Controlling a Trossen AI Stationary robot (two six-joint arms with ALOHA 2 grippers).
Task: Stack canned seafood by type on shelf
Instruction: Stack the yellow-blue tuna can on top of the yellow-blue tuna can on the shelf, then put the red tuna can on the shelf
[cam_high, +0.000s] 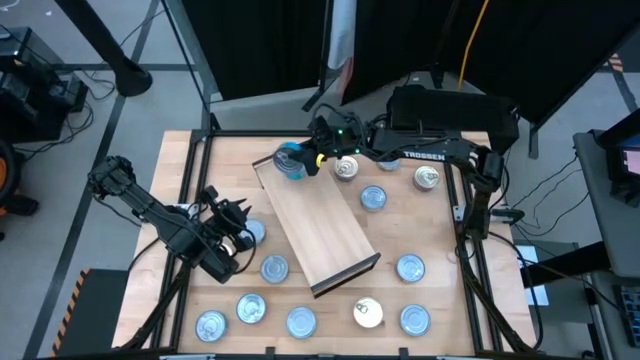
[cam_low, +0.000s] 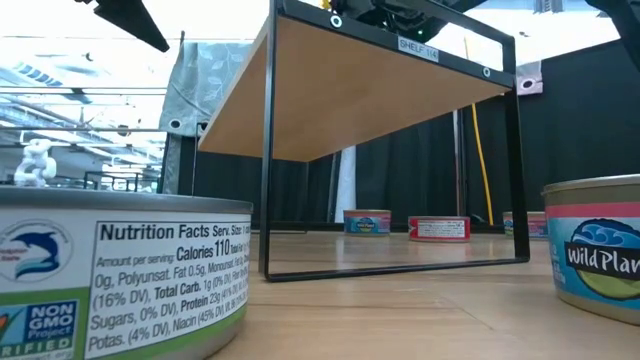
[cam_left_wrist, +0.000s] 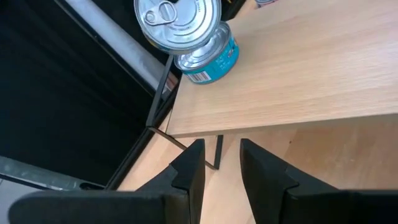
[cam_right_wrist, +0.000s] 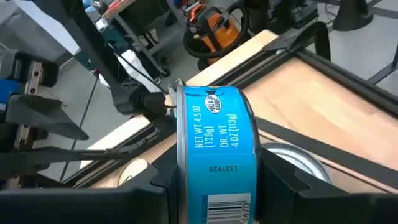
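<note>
The shelf (cam_high: 318, 228) carries one blue tin (cam_left_wrist: 208, 59) at its far end. The right gripper (cam_high: 313, 160) clamps a second tin (cam_right_wrist: 214, 152) above it. The left gripper (cam_high: 232, 228), empty, fingers slightly parted, waits beside the shelf.

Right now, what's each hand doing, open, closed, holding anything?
Left hand: open, empty, beside the shelf.
Right hand: closed on a blue tin, over the shelf's far end.

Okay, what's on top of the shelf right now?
At the shelf's far end the right gripper is shut on a blue tin, above another tin already standing there. The rest of the board shows bare.
</note>
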